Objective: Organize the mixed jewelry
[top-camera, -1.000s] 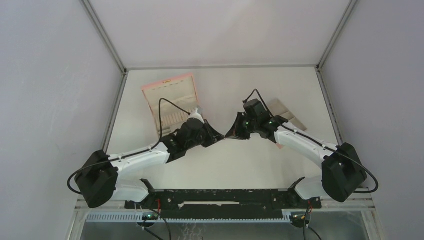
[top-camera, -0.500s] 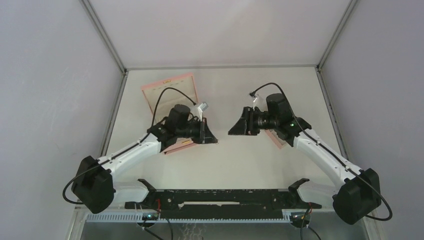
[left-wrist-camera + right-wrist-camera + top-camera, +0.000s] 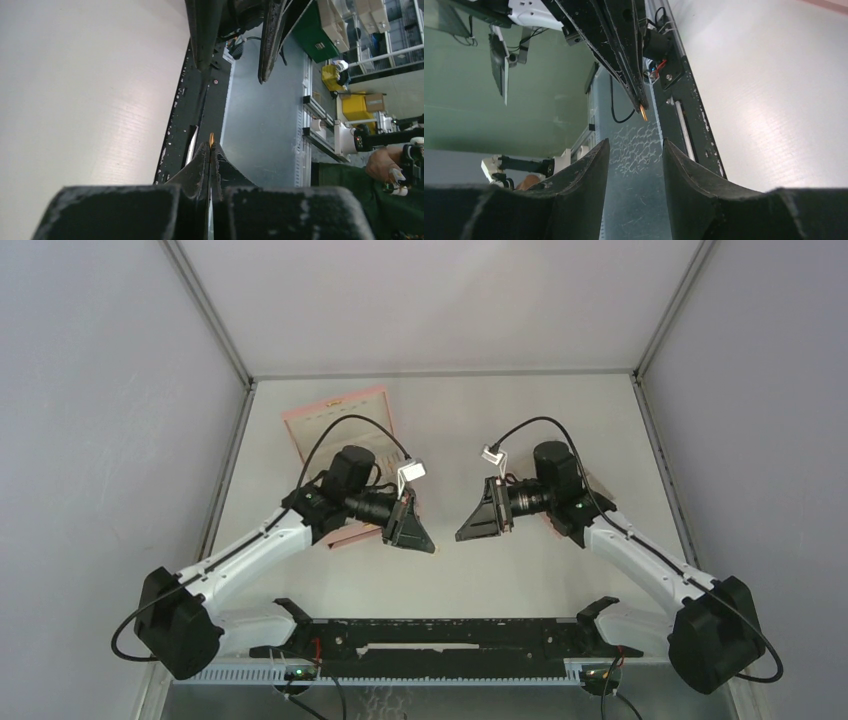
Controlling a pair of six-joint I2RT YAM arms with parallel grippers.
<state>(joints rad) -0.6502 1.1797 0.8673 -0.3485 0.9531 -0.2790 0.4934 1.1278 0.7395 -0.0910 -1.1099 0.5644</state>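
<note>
The left tool (image 3: 210, 148) was pinched shut on one ring (image 3: 211, 136), held above the bench (image 3: 520, 410). The right tool (image 3: 636, 145) stood half open and empty, facing it. That ring was not yet placed and no others showed, so sorting seemed largely undone.

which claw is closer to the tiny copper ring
Left. The left claw is shut on the copper ring, which pokes out of its tips. The right claw stands open, facing it across a gap.
</note>
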